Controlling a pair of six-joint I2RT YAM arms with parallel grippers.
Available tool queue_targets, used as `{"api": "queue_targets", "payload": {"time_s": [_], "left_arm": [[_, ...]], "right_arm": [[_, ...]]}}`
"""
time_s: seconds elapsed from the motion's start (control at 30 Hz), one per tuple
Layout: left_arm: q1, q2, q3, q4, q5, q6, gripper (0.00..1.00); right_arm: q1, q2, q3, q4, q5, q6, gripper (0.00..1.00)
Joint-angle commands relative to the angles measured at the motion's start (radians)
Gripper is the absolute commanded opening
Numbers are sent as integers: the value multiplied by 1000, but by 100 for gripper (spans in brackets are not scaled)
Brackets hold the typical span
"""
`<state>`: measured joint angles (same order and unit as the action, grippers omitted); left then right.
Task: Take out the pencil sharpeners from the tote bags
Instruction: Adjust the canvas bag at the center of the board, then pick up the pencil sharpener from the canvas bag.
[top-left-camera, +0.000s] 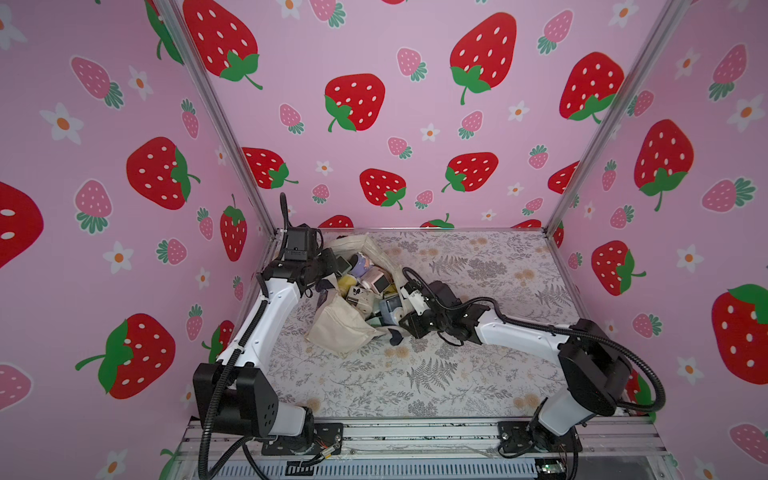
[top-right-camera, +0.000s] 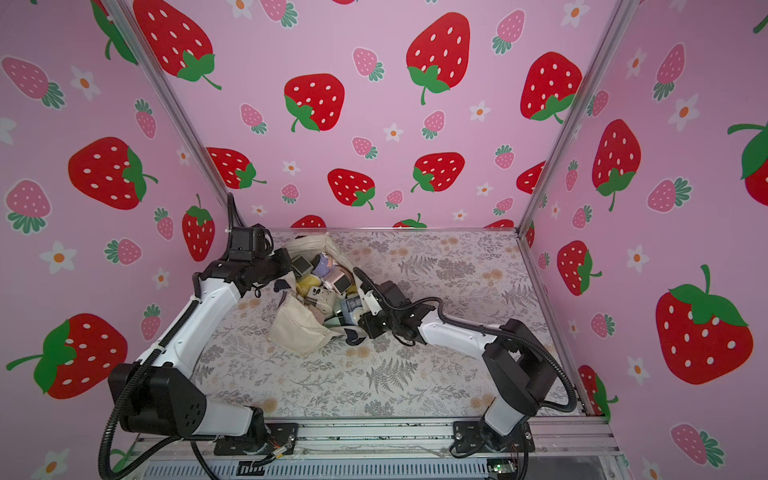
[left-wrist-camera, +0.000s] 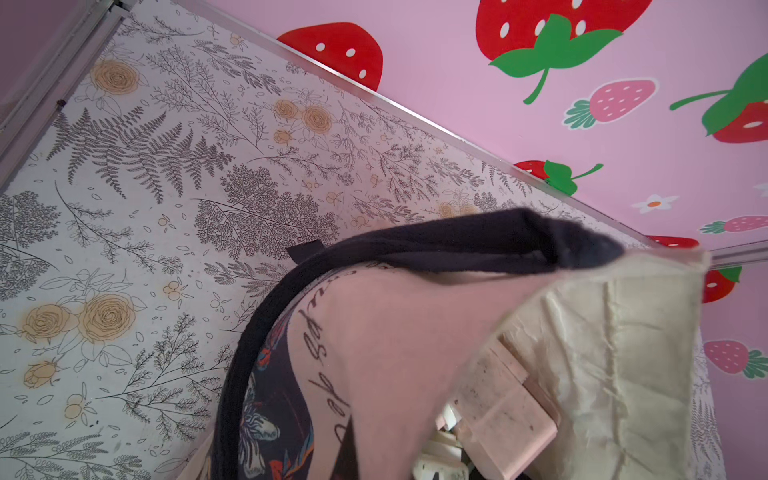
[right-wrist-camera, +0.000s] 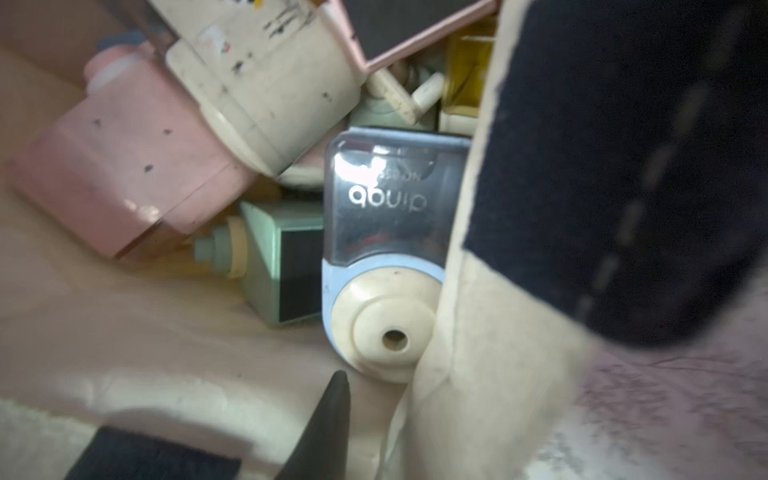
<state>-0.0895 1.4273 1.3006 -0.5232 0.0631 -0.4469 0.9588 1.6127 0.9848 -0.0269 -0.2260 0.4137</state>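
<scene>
1. Both top views are showing a cream canvas tote bag (top-left-camera: 340, 330) lying open on the fern-printed tabletop (top-left-camera: 457, 365), near its far left corner.
2. Small pastel plastic pencil sharpeners (top-left-camera: 365, 282) are sitting heaped inside the bag's mouth.
3. The left claw (top-left-camera: 330, 266) is pinching the bag's rim on the side facing the left edge. In the left wrist view the canvas and a dark navy fabric handle (left-wrist-camera: 415, 245) are rising off the tabletop and hiding the fingers.
4. The right claw (top-left-camera: 401, 322) is reaching into the mouth from the opposite side, beside a light blue boxy sharpener (right-wrist-camera: 386, 208) with a smoky clear drawer.
5. One dark fingertip (right-wrist-camera: 338, 386) is showing in the right wrist view, just beside that sharpener's cream round face. Canvas is covering its partner, but this claw is partly spread.
6. A pink boxy sharpener (right-wrist-camera: 133, 166) and a grey-green boxy sharpener (right-wrist-camera: 282, 257) are crowding beside the blue one.
</scene>
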Motion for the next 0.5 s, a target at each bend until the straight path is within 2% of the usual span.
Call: {"api": "queue_targets", "payload": {"time_s": [0.0, 0.03, 0.1, 0.2, 0.33, 0.47], "left_arm": [[-5, -21, 14, 22, 52, 17, 0], [-5, -23, 11, 27, 66, 19, 0], [-6, -33, -7, 49, 111, 25, 0], [-5, -55, -44, 88, 146, 23, 0], [-7, -70, -63, 91, 176, 23, 0], [-17, -102, -99, 108, 209, 27, 0]], "right_arm": [[22, -71, -49, -19, -9, -45, 48], [21, -102, -68, -21, 28, -53, 51], [21, -173, -98, -32, 102, -64, 63], [21, -303, -153, -50, 207, -90, 70], [21, -463, -218, -55, 338, -105, 74], [21, -511, -211, -44, 340, -121, 75]]}}
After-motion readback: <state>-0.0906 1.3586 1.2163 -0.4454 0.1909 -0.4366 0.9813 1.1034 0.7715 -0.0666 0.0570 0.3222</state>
